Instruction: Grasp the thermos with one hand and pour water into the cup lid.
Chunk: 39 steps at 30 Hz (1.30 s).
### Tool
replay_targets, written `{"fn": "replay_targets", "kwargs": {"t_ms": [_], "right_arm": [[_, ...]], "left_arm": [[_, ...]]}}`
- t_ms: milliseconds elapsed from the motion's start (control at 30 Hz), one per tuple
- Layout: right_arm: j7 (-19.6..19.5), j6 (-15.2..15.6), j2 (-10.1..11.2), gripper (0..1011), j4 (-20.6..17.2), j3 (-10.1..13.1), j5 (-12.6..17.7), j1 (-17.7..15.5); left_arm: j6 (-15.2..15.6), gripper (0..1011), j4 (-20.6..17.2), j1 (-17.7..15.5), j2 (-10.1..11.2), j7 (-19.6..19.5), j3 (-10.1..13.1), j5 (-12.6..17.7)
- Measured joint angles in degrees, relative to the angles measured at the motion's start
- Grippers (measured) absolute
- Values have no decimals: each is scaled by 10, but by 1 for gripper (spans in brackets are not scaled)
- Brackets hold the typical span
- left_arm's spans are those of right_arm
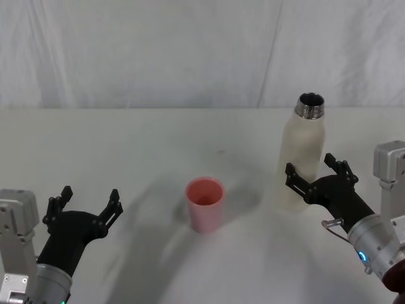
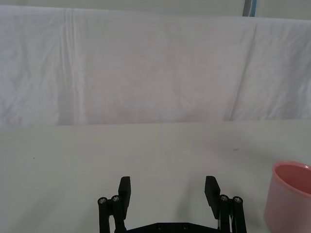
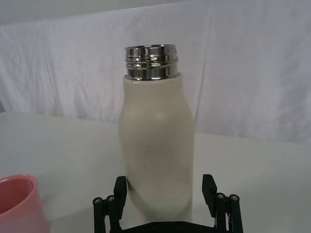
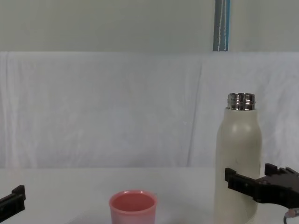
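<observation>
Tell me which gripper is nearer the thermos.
Right. The right gripper is open, its fingers straddling the lower body of the upright thermos. The left gripper is open and hovers far across the table, beyond the pink cup lid.

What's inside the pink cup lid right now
The cup lid stands upright and open; its visible pink inner wall looks bare. The bottom is hidden from view, so any water there can't be confirmed.

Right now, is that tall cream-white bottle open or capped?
Open: the tall cream-white bottle stands upright, its shiny threaded steel neck bare, no cap on.
</observation>
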Motion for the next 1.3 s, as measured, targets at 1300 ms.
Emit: {"fn": "replay_targets", "kwargs": {"t_ms": [1300], "right_arm": [[-70, -54, -35, 1000, -88, 5, -67, -115]], "left_arm": [[0, 1001, 0, 0, 0, 0, 0, 0]]}}
